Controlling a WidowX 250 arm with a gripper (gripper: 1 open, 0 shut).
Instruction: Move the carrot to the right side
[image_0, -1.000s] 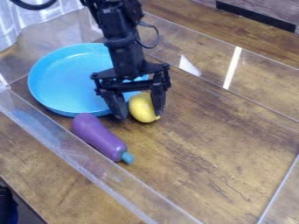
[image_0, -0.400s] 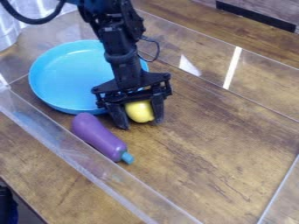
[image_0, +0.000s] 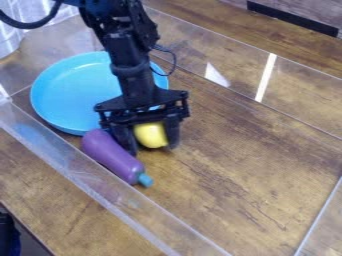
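The carrot (image_0: 154, 135) is a small yellow, rounded piece lying on the wooden table just right of the blue plate (image_0: 60, 95). My gripper (image_0: 147, 130) points down over it, one black finger (image_0: 116, 124) on its left and the other on its right. The jaws are shut on the carrot, which still rests on the table. The fingers hide its upper part.
A purple eggplant (image_0: 114, 156) lies just in front of and left of the carrot, close to the left finger. A clear plastic wall (image_0: 80, 190) runs along the table's near edge. Bare wood stretches to the right.
The gripper has sunk around the carrot and its jaws have closed on it. Carrot and gripper sit slightly nearer the eggplant than before.
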